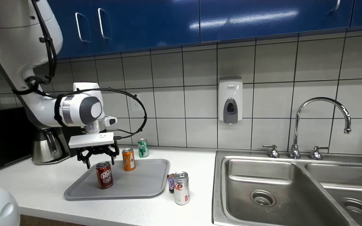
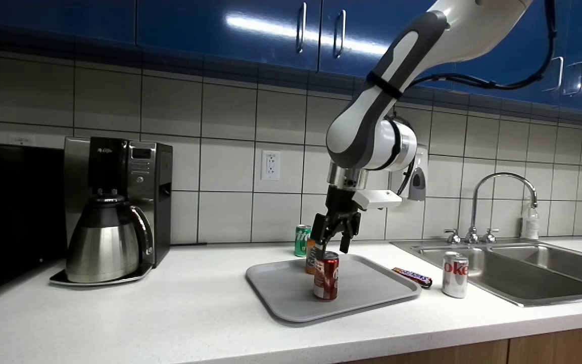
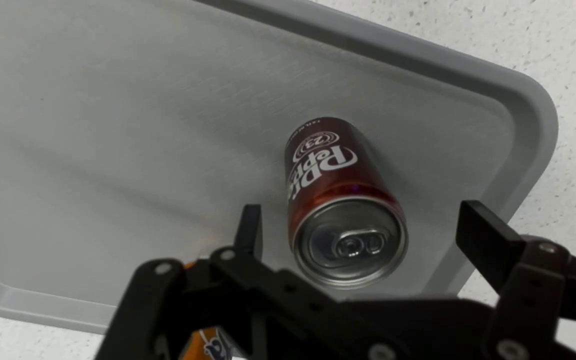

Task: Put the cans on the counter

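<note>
Dark-jointed pale tiles (image 1: 201, 102) cover the back wall (image 2: 225, 167). Above hang glossy blue cabinets (image 1: 156, 22) with metal handles (image 2: 302, 28), streaked by reflected light (image 2: 271, 28). A white dispenser (image 1: 230, 88) and an outlet (image 2: 271, 165) sit on the tiles. Below, a chrome faucet (image 1: 295, 135) arches over a steel double sink (image 1: 220, 182); wood-toned cabinet fronts (image 2: 564, 346) show further down.

"How's your light?"
"In both exterior views I get white glare on the glossy blue cabinet doors (image 1: 181, 23), shade on the pale wall tiles (image 2: 172, 103) beneath."
"Wrist view?"
"Soft shadows across the flat grey rectangular tray (image 3: 168, 125)."
</note>
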Tool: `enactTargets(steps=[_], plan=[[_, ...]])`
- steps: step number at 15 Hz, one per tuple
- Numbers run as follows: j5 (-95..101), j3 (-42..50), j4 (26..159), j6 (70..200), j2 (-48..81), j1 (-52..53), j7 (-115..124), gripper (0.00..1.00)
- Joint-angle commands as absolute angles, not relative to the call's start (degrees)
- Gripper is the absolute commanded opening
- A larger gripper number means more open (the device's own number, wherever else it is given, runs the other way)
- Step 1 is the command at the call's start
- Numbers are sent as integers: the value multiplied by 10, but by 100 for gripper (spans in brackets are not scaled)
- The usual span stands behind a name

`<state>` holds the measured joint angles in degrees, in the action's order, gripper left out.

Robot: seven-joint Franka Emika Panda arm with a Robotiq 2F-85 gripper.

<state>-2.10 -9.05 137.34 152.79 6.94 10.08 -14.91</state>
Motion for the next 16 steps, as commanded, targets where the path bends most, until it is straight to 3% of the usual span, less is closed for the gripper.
enactTargets(steps=[1,16], plan=[[16,-90,1351,1531,94,100,-113,100],[65,-87,1298,1514,148,105,-69,100]])
